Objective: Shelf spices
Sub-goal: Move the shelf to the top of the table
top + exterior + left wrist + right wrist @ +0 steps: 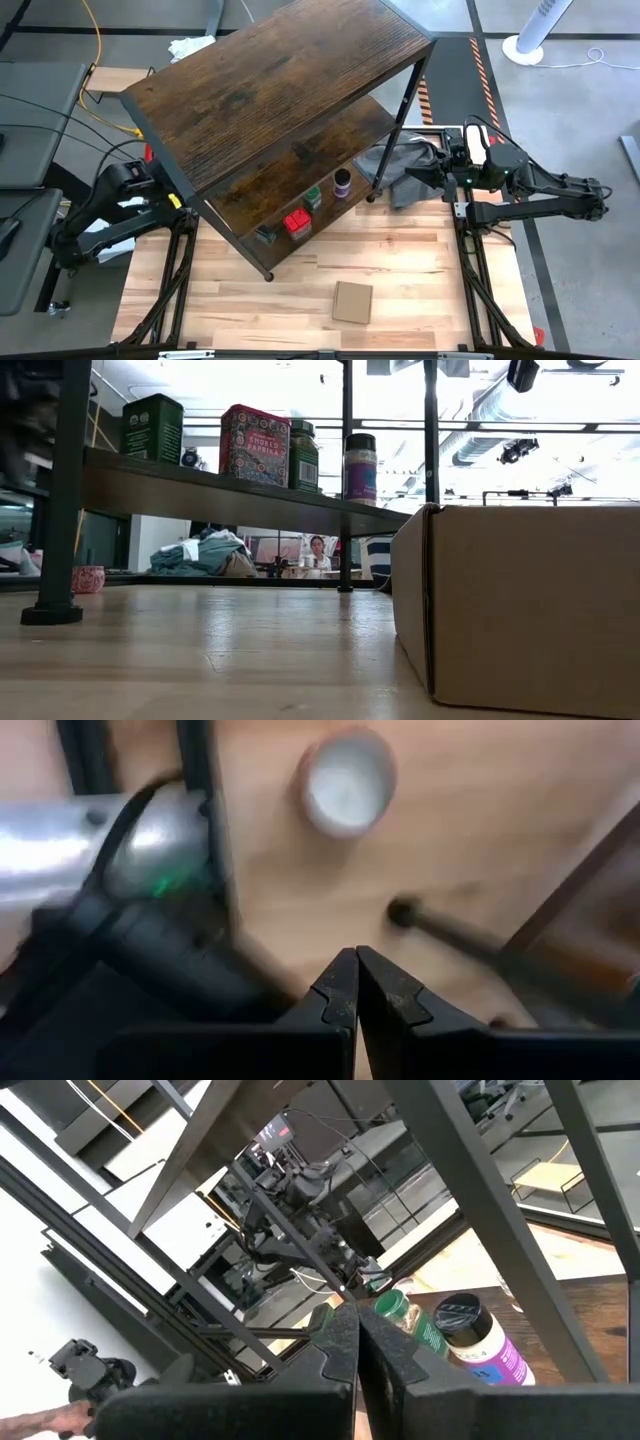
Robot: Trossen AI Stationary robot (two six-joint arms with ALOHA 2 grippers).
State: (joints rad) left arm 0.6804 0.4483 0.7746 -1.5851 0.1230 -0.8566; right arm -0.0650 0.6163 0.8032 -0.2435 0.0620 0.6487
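Note:
The shelf stands across the table's middle. On its lower board stand the spices: a black-lidded bottle, a green-lidded jar, a red box and a dark tin. The low view shows them in a row: dark green tin, red tin, green jar, purple bottle. My left gripper is shut and empty, pointing down at the table by the shelf's left foot. My right gripper is shut and empty, level, right of the shelf, facing the black-lidded bottle.
A small brown cardboard box stands near the table's front; it fills the right of the low view. A grey cloth lies under my right gripper. A small round pale cup stands on the table by the left arm.

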